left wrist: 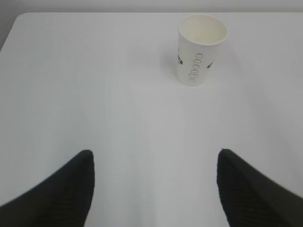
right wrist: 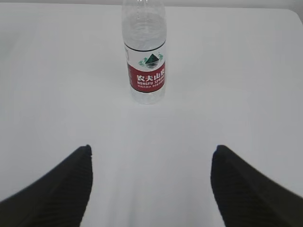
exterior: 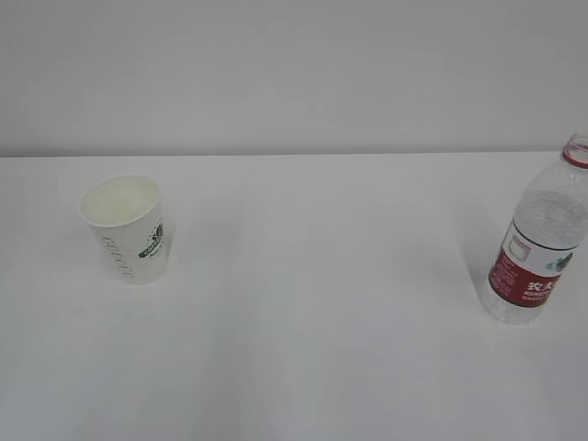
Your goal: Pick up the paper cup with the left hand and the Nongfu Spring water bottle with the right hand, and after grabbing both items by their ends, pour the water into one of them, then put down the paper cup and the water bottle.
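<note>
Nothing is grasped yet; the task stands at its opening approach. The paper cup point(exterior: 125, 228) stands upright at the bench's point(exterior: 312, 312) left, the Nongfu Spring water bottle point(exterior: 542, 237) upright at the far right, well apart. The left tool point(left wrist: 154, 189) and right tool point(right wrist: 150, 187) hang spread and empty, each aimed at its target ahead. Next, I judge, each must advance and close.

The left claw point(left wrist: 154, 182) hangs with its two black fingers point(left wrist: 66, 189) spread wide, nothing between them. The right claw point(right wrist: 150, 179) is posed the same way, its dark ribbed fingers point(right wrist: 246, 187) parted wide and holding nothing.
</note>
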Controlling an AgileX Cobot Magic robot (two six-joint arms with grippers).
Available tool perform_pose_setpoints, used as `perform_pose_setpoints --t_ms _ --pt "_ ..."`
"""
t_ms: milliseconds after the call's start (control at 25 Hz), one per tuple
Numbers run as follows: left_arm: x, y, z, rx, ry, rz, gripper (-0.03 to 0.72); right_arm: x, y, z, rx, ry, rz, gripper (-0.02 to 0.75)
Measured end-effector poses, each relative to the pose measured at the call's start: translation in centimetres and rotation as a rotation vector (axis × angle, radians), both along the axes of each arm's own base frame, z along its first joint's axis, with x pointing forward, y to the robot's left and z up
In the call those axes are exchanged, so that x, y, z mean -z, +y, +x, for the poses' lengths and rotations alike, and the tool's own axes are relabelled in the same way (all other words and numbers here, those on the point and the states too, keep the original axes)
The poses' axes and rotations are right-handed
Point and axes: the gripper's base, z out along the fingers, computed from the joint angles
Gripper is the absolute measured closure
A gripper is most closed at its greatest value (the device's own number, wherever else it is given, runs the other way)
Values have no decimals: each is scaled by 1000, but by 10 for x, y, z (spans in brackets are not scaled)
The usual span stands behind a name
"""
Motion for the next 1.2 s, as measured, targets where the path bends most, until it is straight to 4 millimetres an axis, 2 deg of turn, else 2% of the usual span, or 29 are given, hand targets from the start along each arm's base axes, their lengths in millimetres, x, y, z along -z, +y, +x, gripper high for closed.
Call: perform_pose_setpoints --t_ms 1200 --pt "0 0 0 0 0 0 106 0 0 0 0 0 0 152"
